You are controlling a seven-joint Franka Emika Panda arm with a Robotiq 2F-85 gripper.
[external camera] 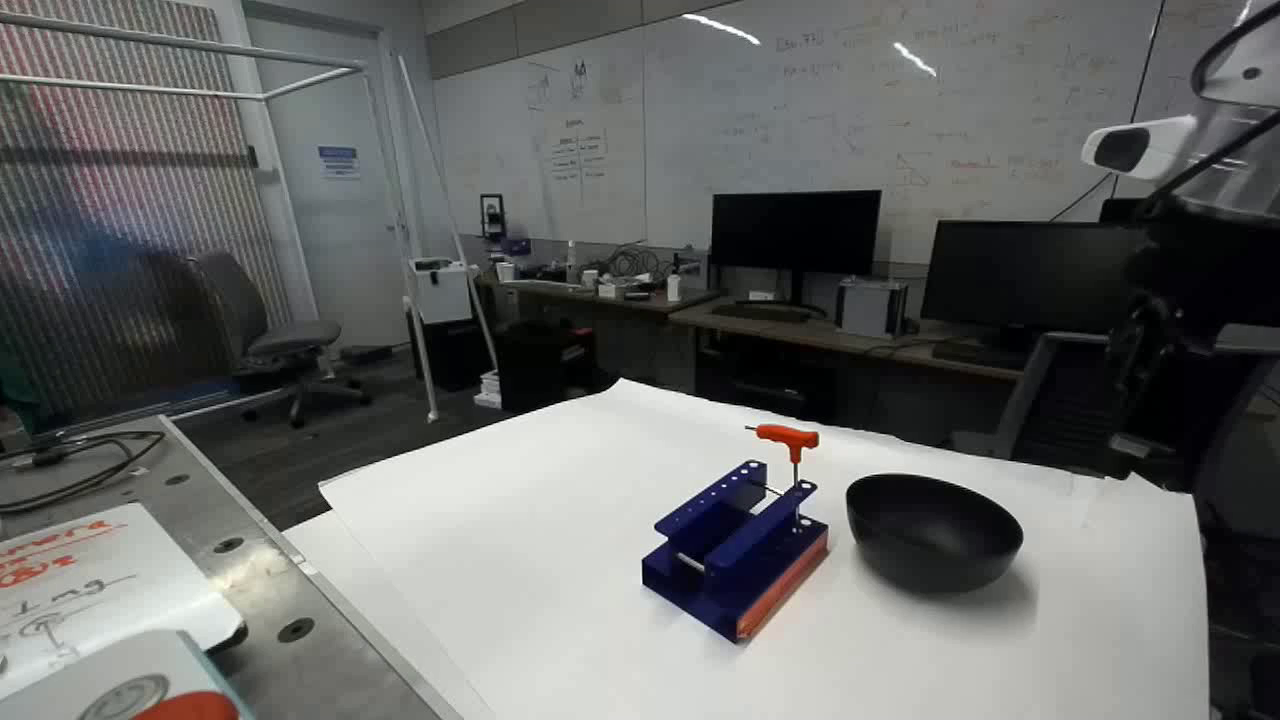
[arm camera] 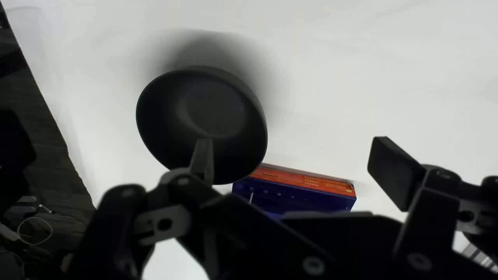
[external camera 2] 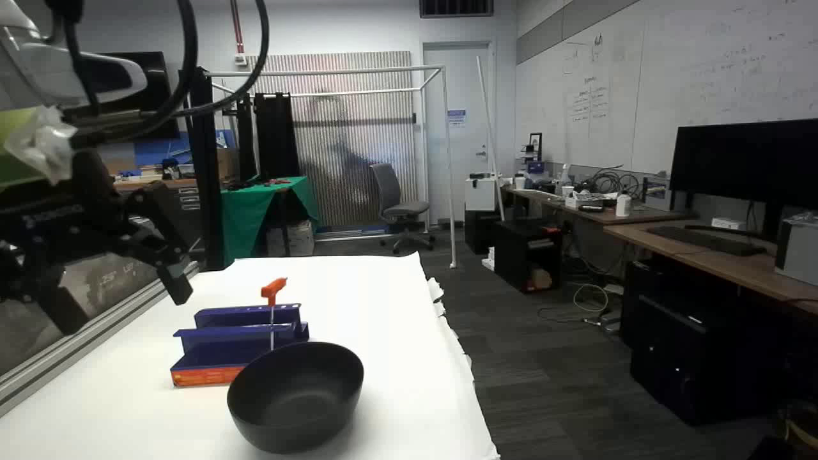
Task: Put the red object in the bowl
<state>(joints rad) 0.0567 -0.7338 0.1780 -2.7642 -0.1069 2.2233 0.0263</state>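
"Are we carrying the red tool (external camera: 788, 436)?"
"No, our fingers (arm camera: 393, 173) are hanging apart, empty. It's standing in the blue rack (external camera: 757, 532); picking and placing in the bowl (external camera: 935, 535) are both awaiting us."

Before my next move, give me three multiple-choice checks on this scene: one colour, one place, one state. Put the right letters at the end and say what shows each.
1. What colour is the bowl beside the rack?
A white
B black
C green

2. Where is the red key?
A in the bowl
B lying flat beside the rack
C upright in the rack

3. What state is the hand in?
A open
B shut on the red key
C shut on the bowl

1 B: it looks black in all three views.
2 C: both exterior views show it standing at the rack, handle up.
3 A: in the wrist view its fingers stand wide apart.
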